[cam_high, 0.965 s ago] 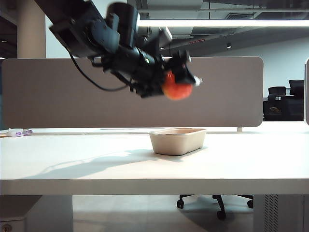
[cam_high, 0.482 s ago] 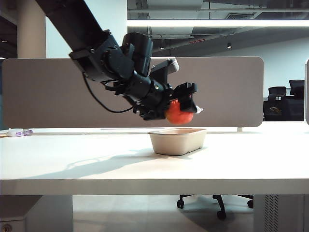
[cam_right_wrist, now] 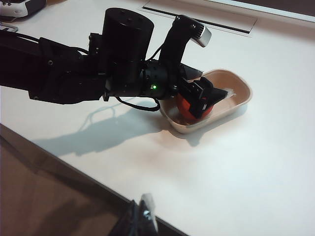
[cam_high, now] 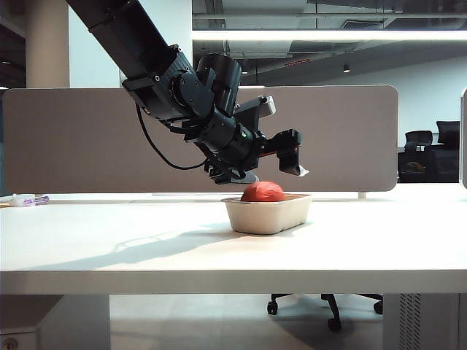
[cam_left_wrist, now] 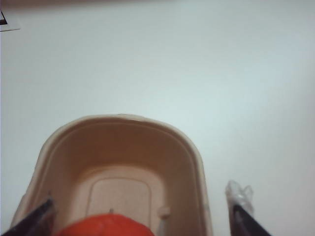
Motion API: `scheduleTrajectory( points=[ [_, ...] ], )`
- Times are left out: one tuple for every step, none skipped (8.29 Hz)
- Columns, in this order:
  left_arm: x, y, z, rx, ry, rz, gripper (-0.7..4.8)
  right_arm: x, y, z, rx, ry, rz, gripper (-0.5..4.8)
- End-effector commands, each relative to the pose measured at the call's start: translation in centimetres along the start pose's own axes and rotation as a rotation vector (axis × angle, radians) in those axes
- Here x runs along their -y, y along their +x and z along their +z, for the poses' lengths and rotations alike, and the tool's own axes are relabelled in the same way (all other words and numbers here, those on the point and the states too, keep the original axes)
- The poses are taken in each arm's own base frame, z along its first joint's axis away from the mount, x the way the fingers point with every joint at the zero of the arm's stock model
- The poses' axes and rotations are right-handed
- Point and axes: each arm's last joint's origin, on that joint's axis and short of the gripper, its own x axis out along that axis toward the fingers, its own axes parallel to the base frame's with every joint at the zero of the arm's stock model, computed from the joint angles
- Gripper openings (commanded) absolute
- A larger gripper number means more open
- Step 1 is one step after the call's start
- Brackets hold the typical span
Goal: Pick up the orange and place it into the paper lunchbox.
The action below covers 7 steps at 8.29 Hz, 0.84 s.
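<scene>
Left gripper (cam_high: 281,162) open above orange (cam_high: 263,192); right gripper (cam_right_wrist: 142,216) unclear.

Bright ceiling strip light (cam_high: 328,35) casts soft arm shadows on the table (cam_high: 365,248); left wrist view is blurred

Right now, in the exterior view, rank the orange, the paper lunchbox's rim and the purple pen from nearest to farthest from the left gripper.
From the left gripper, which hangs open above the box:
1. The orange, just below it, lying in the box.
2. The paper lunchbox, its rim just under and around the fruit.
3. The purple pen, at the table's far left edge.
</scene>
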Motion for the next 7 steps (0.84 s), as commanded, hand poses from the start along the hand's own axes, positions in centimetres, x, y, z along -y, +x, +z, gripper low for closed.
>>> scheduleTrajectory(
  points=[
    [0.2,-3.2,4.2,0.029,0.005,0.012,2.19,0.0,-0.2,0.4,0.028,0.006,-0.005,-0.01],
    [-0.3,-8.0,7.3,-0.1,0.025,0.052,-0.06,0.0,-0.2,0.4,0.036,0.007,-0.006,-0.01],
    [-0.4,-9.4,7.6,-0.159,0.02,0.064,-0.06,0.0,-0.2,0.4,0.036,0.006,-0.007,-0.01],
    [0.0,-13.4,6.9,-0.247,0.056,0.055,-0.06,0.0,-0.1,0.4,0.043,-0.006,-0.006,-0.01],
    [0.1,-14.1,6.6,-0.245,0.057,0.045,-0.06,0.0,0.0,0.4,0.048,-0.019,-0.005,-0.01],
    [0.3,-16.5,5.6,-0.227,0.059,0.042,-0.06,0.0,0.4,0.0,0.07,-0.046,0.001,-0.01],
    [0.4,-17.5,5.2,-0.214,0.06,0.043,-0.06,0.0,0.6,-0.2,0.084,-0.043,0.003,-0.01]
  ],
)
